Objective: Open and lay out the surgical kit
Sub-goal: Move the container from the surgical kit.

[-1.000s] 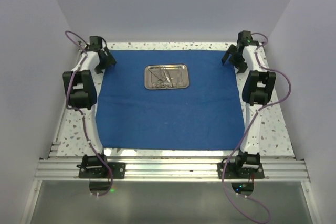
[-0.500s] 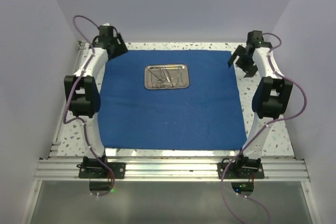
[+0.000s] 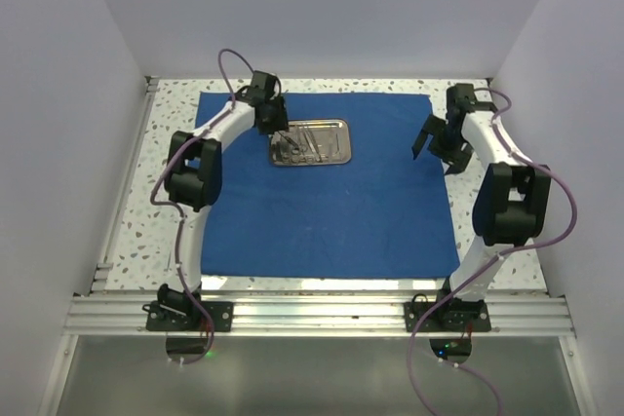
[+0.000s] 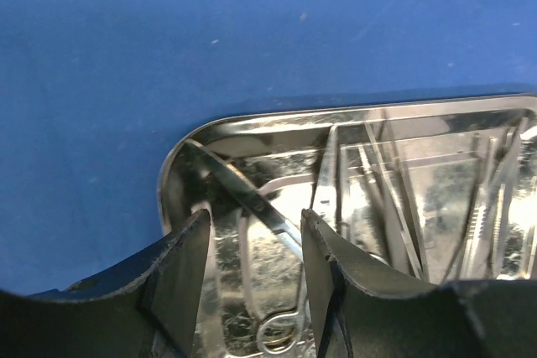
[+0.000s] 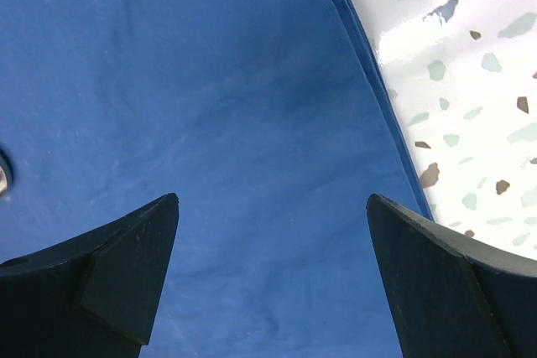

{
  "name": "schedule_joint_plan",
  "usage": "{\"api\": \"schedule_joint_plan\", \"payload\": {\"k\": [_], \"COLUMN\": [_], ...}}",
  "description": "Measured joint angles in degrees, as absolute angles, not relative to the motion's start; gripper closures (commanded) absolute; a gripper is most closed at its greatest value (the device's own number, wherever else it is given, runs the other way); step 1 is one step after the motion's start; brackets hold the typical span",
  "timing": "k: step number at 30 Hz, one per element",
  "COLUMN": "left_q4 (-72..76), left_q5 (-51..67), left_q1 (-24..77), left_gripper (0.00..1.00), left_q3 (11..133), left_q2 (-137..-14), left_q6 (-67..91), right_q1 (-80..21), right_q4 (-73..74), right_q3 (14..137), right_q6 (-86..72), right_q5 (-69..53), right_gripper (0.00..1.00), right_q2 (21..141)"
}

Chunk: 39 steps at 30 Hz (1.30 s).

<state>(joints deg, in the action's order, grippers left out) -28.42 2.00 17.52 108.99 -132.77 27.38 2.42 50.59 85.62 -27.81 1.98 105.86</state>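
The royal-blue cloth (image 3: pixel 322 211) lies spread flat as a large sheet. The shiny steel tray (image 3: pixel 336 155) sits on its far middle and holds thin silver instruments. My left gripper (image 3: pixel 276 133) is open, low over the tray's left end. In the left wrist view (image 4: pixel 253 215) its fingers (image 4: pixel 180 266) straddle the scissors (image 4: pixel 243 194), with gaps on both sides. Other thin tools (image 4: pixel 390 207) lie further right in the tray (image 4: pixel 172 173). My right gripper (image 3: pixel 436 151) is open and empty above the cloth's right edge. It also shows in the right wrist view (image 5: pixel 273 199), over the cloth (image 5: pixel 210 81).
The speckled white table (image 3: pixel 166 114) shows around the cloth and beside its right edge in the right wrist view (image 5: pixel 470 81). Plain walls close in the left, right and back. An aluminium rail (image 3: pixel 322 314) with both arm bases runs along the near edge.
My left arm has swung from the far-left corner of the cloth rightwards to the tray's left end. My right gripper has come nearer, over the cloth's right edge.
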Motion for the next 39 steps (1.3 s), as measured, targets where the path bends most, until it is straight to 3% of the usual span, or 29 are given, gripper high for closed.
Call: {"api": "schedule_joint_plan", "payload": {"k": [22, 28, 32, 39], "left_q4": [-30.2, -30.94, -30.98, -31.03], "left_q5": [-3.86, -5.04, -5.32, -5.23], "left_q1": [17.15, 17.15, 17.15, 17.15], "left_gripper": [0.53, 0.62, 0.74, 0.81], "left_q3": [102.13, 101.12, 101.1, 101.14], "left_q2": [-123.94, -125.49, -126.74, -128.53], "left_q6": [24.18, 24.23, 24.25, 24.25], "right_q1": [2.57, 2.57, 2.57, 2.57], "right_q4": [50.81, 51.2, 51.46, 51.55], "right_q3": [81.1, 81.1, 81.1, 81.1], "right_q6": [-26.89, -26.33, -25.8, -25.45], "right_q5": [2.02, 2.07, 2.37, 2.55], "right_gripper": [0.03, 0.03, 0.03, 0.03], "right_q2": [99.88, 99.9, 99.9, 99.9]}}
